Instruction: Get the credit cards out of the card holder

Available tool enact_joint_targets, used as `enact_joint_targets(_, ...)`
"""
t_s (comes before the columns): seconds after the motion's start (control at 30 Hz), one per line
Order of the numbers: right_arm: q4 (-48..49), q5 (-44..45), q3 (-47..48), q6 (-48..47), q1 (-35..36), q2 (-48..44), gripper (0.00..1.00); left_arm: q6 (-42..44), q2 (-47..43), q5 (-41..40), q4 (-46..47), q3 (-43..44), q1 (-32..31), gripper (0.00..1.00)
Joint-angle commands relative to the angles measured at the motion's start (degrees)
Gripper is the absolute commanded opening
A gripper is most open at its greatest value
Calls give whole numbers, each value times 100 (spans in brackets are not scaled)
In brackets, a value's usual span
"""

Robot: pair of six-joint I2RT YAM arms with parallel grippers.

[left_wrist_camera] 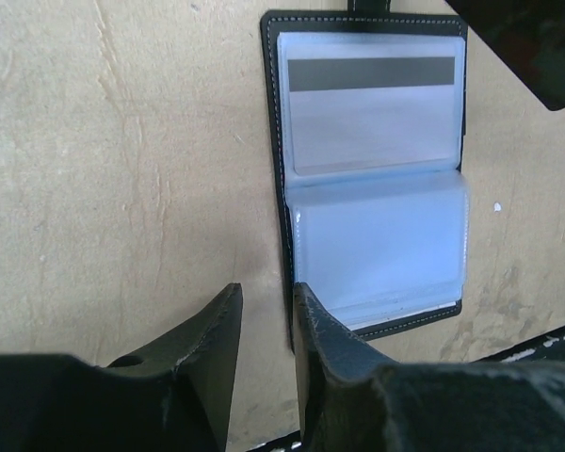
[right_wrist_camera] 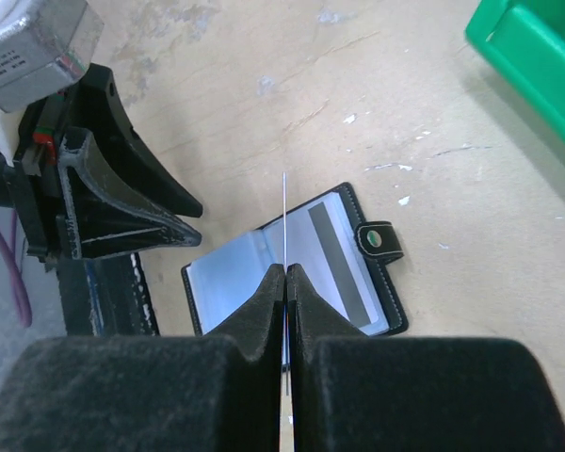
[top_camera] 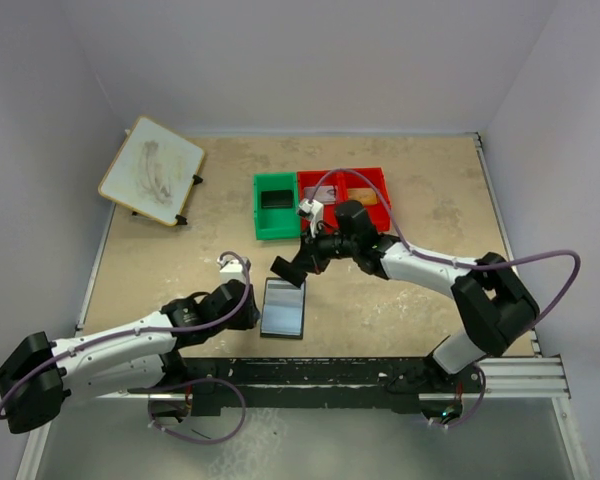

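- Looking down from the top view: the card holder (top_camera: 283,310) lies open on the bench (top_camera: 430,190) at lower centre, pale inside facing up.
- The right gripper (top_camera: 298,266) is clenched on a black card (top_camera: 286,270), held over the holder's far edge.
- The left gripper (top_camera: 248,302) sits at the holder's left edge.
- Further up the frame, a green bin (top_camera: 277,232) has a dark card (top_camera: 276,199) lying in it, and a red bin (top_camera: 372,177) touches its right side. A white board (top_camera: 152,170) rests at upper left.
- Left wrist view: the fingers stand a little apart at the bottom of the frame, released, only bare bench between them. The right-hand one overlaps the holder's lower left corner.
- A striped card (left_wrist_camera: 372,104) sits in the upper clear pocket. Whether the lower pocket holds anything, I cannot tell. The black card pokes in at upper right.
- Right wrist view: the fingers are pinched tight on the black card, seen edge-on as a thin line at centre.
- The open holder lies beneath, its snap tab (right_wrist_camera: 377,240) to the right. The left gripper is at left, and a corner of the green bin is at upper right.
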Motion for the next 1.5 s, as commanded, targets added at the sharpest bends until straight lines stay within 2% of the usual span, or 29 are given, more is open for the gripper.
enact_joint_targets(0.0, 784, 455, -281, -102, -7, -481, 0, -180, -195, -465, -135, 314, 5, 27)
enact_joint_targets(0.33, 1367, 895, -838, -943, 178, -1234, 0, -325, -356, -989, -453, 499, 5, 29)
enact_joint_targets(0.43, 1575, 981, -1010, -1441, 310, -1412, 0, -324, -365, -1101, -490, 566, 7, 31)
enact_joint_targets(0.53, 1820, 1112, -1152, -2157, 493, -1562, 0, -267, -282, -1264, -527, 690, 13, 41)
enact_joint_targets(0.7, 1870, 1374, -1114, -3022, 599, -1727, 0, -148, -158, -1662, -808, 1064, 117, 72)
enact_joint_targets(0.77, 1878, 1478, -1076, -3321, 600, -1722, 0, -41, -126, -1605, -870, 1192, 367, 78)
enact_joint_targets(0.97, 1499, 1708, -622, -3923, 617, -1521, 0, 11, -11, -1084, -1165, 1581, 1731, 79)
enact_joint_targets(1.13, 1252, 1779, -255, -4248, 642, -1316, 0, 74, -186, -1120, -1553, 2016, 2122, 81)
enact_joint_targets(1.23, 1183, 2017, -101, -4453, 665, -1211, 0, 425, -184, -1308, -1779, 2250, 2494, 84)
enact_joint_targets(1.4, 1063, 2332, 233, -4821, 670, -933, 0, 1176, 189, -744, -1896, 2576, 3342, 86)
enact_joint_targets(1.47, 765, 2326, 458, -5004, 670, -706, 0, 1274, 221, -950, -1973, 2694, 3413, 86)
